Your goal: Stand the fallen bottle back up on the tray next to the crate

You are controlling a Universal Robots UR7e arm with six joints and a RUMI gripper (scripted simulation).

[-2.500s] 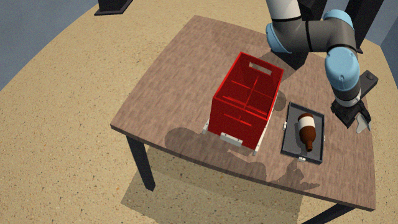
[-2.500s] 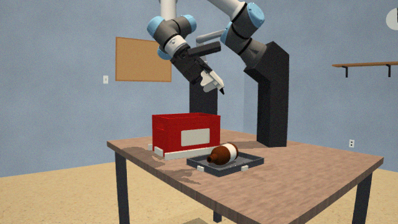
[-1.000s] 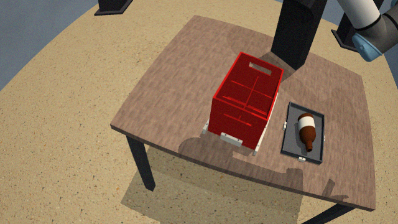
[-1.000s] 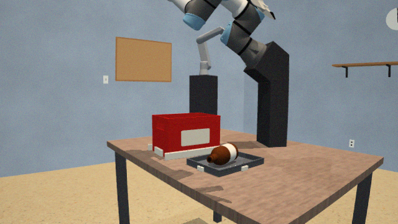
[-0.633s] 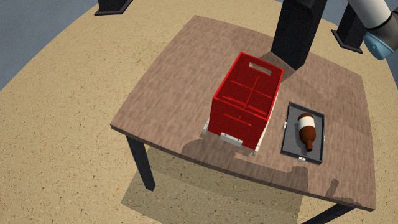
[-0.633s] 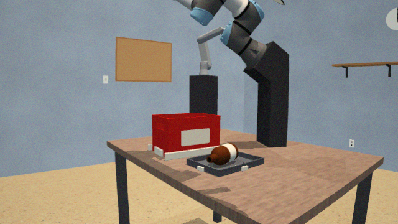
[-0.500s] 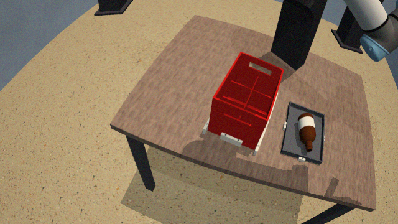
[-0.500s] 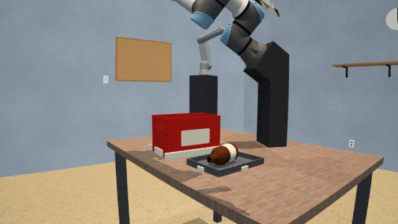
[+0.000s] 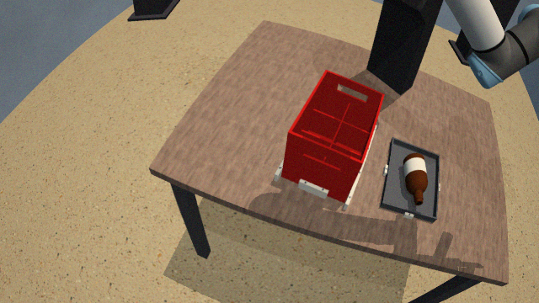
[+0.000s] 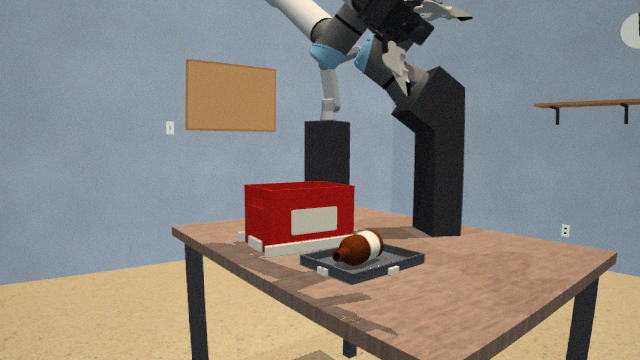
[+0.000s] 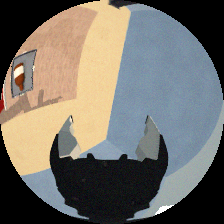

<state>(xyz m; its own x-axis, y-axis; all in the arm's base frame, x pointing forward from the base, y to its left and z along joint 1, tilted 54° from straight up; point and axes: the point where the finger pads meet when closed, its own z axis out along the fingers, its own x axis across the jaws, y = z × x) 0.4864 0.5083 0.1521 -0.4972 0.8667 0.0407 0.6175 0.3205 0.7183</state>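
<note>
Labels come first: a white band [image 9: 415, 165] [image 10: 374, 243] [image 11: 19, 71] wraps the body of the brown bottle [image 9: 417, 178] [image 10: 354, 249] [image 11: 20, 82], and a plain pale panel [image 10: 314, 221] sits on the long side of the red crate [image 9: 320, 168] [image 10: 280, 220]. Both look blank at this size; fine print would be too small to tell.

The bottle lies on its side inside the dark grey tray [image 9: 393, 189] [image 10: 352, 275] [image 11: 28, 85]. Its long axis runs roughly along the tray's longer sides. In the top view the neck points to the near side, leaning slightly right, with the base at the far end; in the exterior view the mouth faces near and left.

The crate stands upright on the wooden bench [image 9: 236, 105] [image 10: 500, 280] [image 11: 60, 50], left of the tray and apart from it. White strips [image 9: 313, 189] [image 10: 310, 245] run along its foot, and small white blocks [image 9: 408, 215] [image 10: 394, 270] sit against the tray's outer walls. The tray walls rise low around the bottle. A black column [image 9: 396, 50] [image 10: 440, 175] stands at the far side.

The claw [image 10: 439, 55] [image 11: 109, 116] is high above the bench, well apart from the bottle, its fingers spread wide with nothing between them.

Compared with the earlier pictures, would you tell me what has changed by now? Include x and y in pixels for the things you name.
The open two-jaw gripper [image 10: 430, 52] [image 11: 109, 116] has swung up and away from above the table's tray side, with its arm. Nothing was grasped or released. The brown glass-like bottle [image 9: 416, 178] [image 10: 357, 249] [image 11: 19, 76], dark grey rectangular tray [image 9: 395, 168] [image 10: 354, 276] [image 11: 29, 90] and red crate [image 9: 320, 168] [image 10: 260, 220] stayed put.
</note>
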